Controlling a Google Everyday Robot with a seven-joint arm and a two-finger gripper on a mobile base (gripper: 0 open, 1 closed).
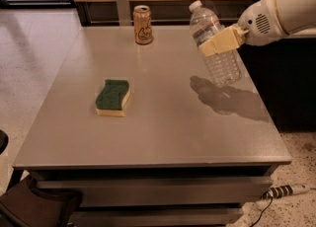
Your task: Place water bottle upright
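Upper right of frame, pincer [220, 42] pinching the water bottle [225, 68] at its middle, bottle slightly tilted, cap leaning left, over the bench [168, 122].

Sponge [113, 97] lies on the table [168, 137], left of centre. Drink can [142, 24] stands upright at the far edge, behind and right of the sponge. Water bottle [224, 66] hangs tilted above the table's right side, cap toward far-left, with the gripper [213, 44] reaching in from the right and clamped around its middle.
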